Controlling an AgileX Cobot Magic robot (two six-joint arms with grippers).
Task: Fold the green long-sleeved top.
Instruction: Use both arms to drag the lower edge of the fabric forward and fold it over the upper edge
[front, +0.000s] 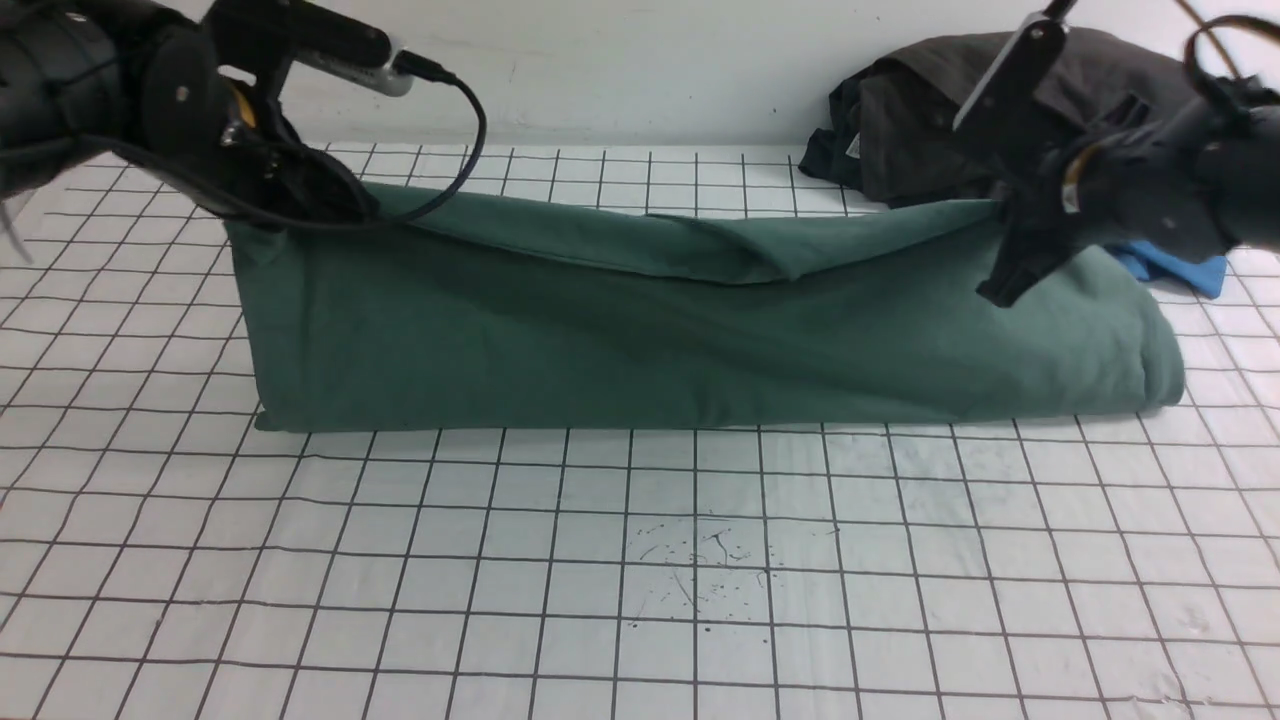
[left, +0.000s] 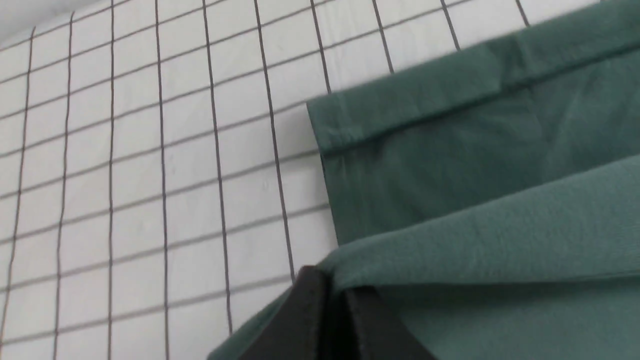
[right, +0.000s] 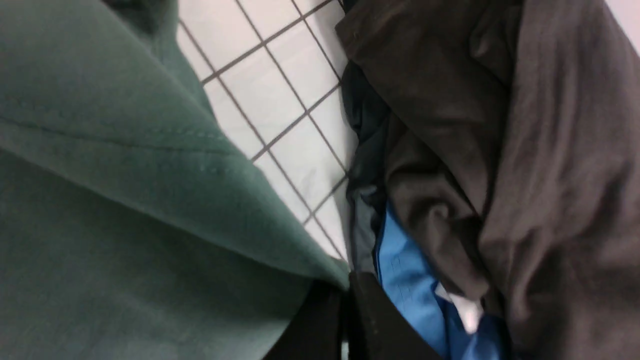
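Spanning the table (front: 700, 560) from left to right, the green top (front: 620, 340) lies with its long axis across your view, its upper edge raised between two claws. Your left claw (left: 332, 282) is clamped on one end of that edge; your right claw (right: 345, 287) pinches the other, near the dark pile (right: 560, 200). Neither is nearer overall; judged requirement: carry both ends together, squarely across that axis, toward your side.

Inspected and counted: one green long-sleeved top (front: 600, 340), one dark garment pile (front: 920, 110), one bright blue garment (front: 1175, 268), two grippers, left (left: 332, 300) and right (right: 347, 305), and one grid-lined work surface (front: 450, 560).
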